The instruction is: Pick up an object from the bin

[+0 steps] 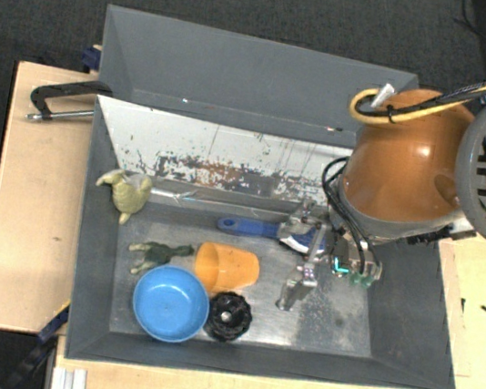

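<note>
**A:** Where does the gripper (pixel 300 286) stand?

**B:** In the right half of the bin (pixel 245 69), below the arm's orange cover (pixel 405 165). It hangs over the white head of a blue-handled tool (pixel 251 228).

**A:** Is the gripper spread or pressed together?

**B:** I cannot tell; its metal parts overlap each other from this angle.

**A:** How does the tool lie?

**B:** Flat, near the foot of the back wall. Its long axis runs almost left to right, along that wall. The blue handle points left and the white head points right, under the gripper.

**A:** How much open room is around?

**B:** To the right of the gripper and in front of it, the floor is bare up to the right wall and the front wall. To the left, an orange cup (pixel 226 267) lies on its side, near the tool but apart from it. In front of the cup stand a blue bowl (pixel 171 304) and a black round thing (pixel 229 316), close together by the front wall. A dark green toy figure (pixel 157 255) lies left of the cup. A pale green toy (pixel 128 193) sits near the left wall.
</note>
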`<state>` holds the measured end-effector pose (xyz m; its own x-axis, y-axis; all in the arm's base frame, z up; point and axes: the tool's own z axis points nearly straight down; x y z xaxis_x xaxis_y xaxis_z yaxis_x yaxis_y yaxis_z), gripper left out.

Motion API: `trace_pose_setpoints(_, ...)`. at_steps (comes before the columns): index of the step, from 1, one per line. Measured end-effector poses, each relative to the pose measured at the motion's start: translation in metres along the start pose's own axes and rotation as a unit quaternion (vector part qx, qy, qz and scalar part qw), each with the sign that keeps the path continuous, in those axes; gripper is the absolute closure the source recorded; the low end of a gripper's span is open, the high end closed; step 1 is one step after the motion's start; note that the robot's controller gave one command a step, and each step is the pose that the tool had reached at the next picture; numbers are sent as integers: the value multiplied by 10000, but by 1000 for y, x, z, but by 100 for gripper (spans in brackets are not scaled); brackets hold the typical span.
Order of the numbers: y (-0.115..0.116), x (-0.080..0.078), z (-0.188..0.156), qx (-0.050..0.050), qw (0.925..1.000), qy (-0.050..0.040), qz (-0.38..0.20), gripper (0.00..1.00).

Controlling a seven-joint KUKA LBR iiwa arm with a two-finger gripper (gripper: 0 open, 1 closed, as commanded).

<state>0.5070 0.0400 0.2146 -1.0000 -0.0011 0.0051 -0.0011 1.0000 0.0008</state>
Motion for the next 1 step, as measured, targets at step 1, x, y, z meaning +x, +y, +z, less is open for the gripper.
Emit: trace_pose_setpoints(1,46,-11,129,-9,9972,-71,742,0)
